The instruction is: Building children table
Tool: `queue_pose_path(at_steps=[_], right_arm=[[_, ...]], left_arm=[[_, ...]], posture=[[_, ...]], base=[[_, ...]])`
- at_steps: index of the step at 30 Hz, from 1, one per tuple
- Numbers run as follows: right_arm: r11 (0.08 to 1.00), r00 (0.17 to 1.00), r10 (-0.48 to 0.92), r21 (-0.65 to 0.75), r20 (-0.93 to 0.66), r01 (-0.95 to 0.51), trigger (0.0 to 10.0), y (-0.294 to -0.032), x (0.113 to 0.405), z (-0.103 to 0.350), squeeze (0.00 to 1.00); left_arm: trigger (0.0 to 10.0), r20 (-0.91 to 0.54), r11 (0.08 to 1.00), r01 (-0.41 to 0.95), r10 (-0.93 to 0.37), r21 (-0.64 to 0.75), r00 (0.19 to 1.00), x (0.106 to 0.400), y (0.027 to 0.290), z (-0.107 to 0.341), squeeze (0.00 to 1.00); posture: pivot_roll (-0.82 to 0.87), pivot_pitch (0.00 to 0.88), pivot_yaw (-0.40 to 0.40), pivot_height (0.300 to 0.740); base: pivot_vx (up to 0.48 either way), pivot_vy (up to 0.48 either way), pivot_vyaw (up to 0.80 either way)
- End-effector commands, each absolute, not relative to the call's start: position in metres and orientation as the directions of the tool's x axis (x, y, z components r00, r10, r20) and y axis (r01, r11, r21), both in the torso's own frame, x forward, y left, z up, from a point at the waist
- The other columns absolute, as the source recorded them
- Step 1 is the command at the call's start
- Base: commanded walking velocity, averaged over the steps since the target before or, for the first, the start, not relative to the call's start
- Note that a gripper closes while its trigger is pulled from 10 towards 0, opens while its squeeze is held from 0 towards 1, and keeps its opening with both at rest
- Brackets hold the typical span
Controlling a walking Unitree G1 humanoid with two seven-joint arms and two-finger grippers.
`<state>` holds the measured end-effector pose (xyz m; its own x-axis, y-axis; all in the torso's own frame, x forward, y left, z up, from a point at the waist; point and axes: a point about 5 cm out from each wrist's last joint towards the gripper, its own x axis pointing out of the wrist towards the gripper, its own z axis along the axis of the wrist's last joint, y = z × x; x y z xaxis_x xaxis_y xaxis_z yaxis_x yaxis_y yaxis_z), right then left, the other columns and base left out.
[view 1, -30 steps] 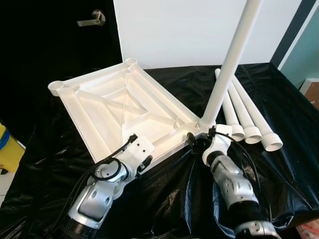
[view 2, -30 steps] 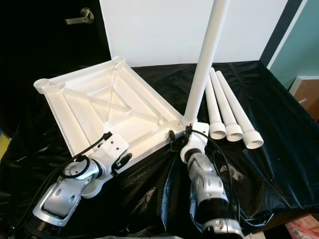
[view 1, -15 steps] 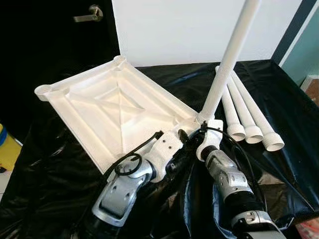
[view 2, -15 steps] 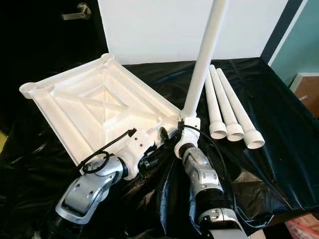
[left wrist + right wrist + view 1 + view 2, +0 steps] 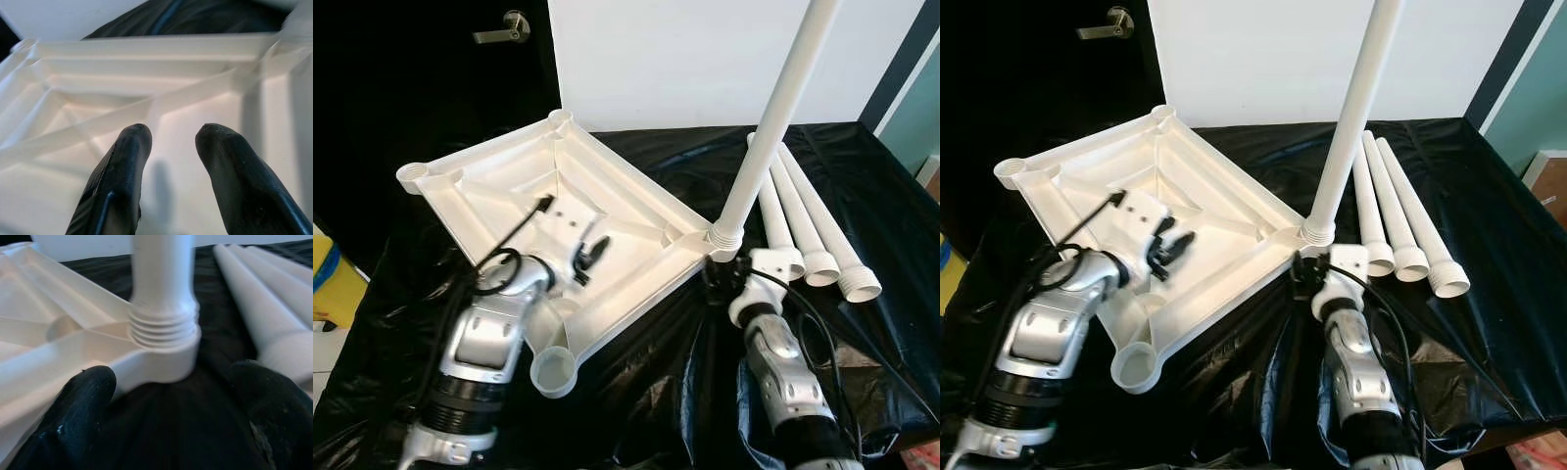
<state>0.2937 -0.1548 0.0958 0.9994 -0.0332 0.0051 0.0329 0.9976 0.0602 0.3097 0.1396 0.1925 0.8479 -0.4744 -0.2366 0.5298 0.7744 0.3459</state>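
A white children's tabletop (image 5: 636, 211) lies upside down on black plastic sheeting. One white leg (image 5: 773, 117) stands upright, its threaded end in the right corner socket (image 5: 166, 357). The front corner socket (image 5: 554, 372) is empty. Three loose legs (image 5: 813, 220) lie side by side to the right. My left gripper (image 5: 590, 257) hovers open over the ribbed underside (image 5: 146, 93), nothing between its fingers (image 5: 127, 156). My right gripper (image 5: 717, 279) stands open just in front of the upright leg's base, its fingertips (image 5: 88, 396) apart on either side of the socket, not touching it.
The black sheeting (image 5: 656, 392) covers the work surface and drops off at the front and right. A dark door with a lever handle (image 5: 504, 29) stands at the back left, next to a white panel (image 5: 685, 59). A yellow object (image 5: 328, 284) sits at the far left.
My left gripper has moved from the tabletop's front edge up over its underside. The tabletop has turned, baring the front socket. My right gripper has drawn back slightly from the leg's base.
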Motion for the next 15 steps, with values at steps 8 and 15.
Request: queue_pose_path(at_steps=[8, 15], right_arm=[[0.994, 0.994, -0.096, 0.05, -0.047, 0.098, 10.0, -0.161, 0.278, 0.081, 0.0], [0.997, 0.995, -0.023, 0.073, -0.093, 0.029, 10.0, -0.148, 0.291, 0.08, 0.0]], left_arm=[[10.0, -0.227, 0.784, 0.222, -0.106, 0.58, 0.968, 0.313, 0.203, 0.185, 0.0], [10.0, -0.253, 0.762, 0.169, -0.008, 0.625, 0.967, 0.308, 0.235, 0.181, 0.0]], posture=[[0.0, 0.024, -0.038, 0.74], [0.01, 0.04, -0.055, 0.74]], base=[[0.0, 0.0, 0.0], [0.0, 0.0, 0.0]])
